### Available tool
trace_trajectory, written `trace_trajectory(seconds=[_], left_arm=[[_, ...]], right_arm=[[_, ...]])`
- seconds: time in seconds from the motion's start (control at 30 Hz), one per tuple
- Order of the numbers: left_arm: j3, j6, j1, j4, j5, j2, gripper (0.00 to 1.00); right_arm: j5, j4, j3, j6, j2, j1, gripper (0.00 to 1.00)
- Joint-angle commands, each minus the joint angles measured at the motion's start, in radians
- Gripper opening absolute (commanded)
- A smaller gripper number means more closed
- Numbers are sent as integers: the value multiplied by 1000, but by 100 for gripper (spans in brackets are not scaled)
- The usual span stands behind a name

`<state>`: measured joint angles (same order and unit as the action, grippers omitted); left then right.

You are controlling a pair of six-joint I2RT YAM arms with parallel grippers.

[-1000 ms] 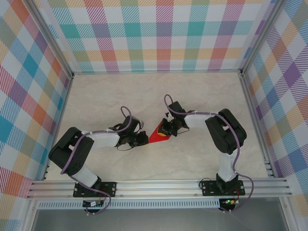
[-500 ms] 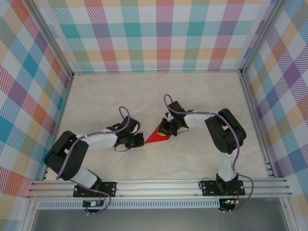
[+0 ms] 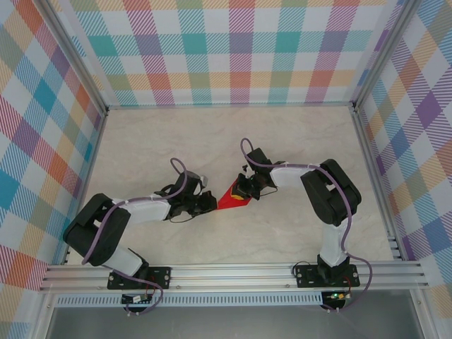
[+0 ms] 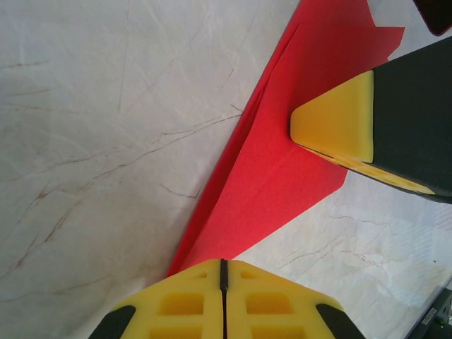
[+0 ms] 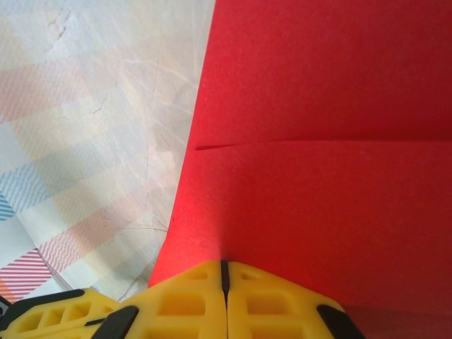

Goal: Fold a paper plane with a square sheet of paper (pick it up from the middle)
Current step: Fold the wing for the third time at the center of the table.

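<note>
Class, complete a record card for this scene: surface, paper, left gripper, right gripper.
surface: pale marbled tabletop
paper: bright red folded paper, pointed, lying flat between the grippers
left gripper: shut, tips at the paper's narrow end
right gripper: shut, tips over the paper's wider part
</note>
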<state>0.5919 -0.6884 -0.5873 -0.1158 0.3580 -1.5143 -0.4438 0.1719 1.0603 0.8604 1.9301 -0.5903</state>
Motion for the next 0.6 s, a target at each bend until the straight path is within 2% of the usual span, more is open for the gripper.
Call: trace_trajectory(seconds=[0.0,0.4,0.57], left_arm=[[35,-6,1,-22,-2,-37,5],[42,16,2,74,-97,-92,3],[12,17,1,102,-121,-103,1]], right_arm=[[132,87,-45,11,88,0,5],[111,61,-47,-18,61,0,5],[62,-123,-111,-27,-46,-4,6]])
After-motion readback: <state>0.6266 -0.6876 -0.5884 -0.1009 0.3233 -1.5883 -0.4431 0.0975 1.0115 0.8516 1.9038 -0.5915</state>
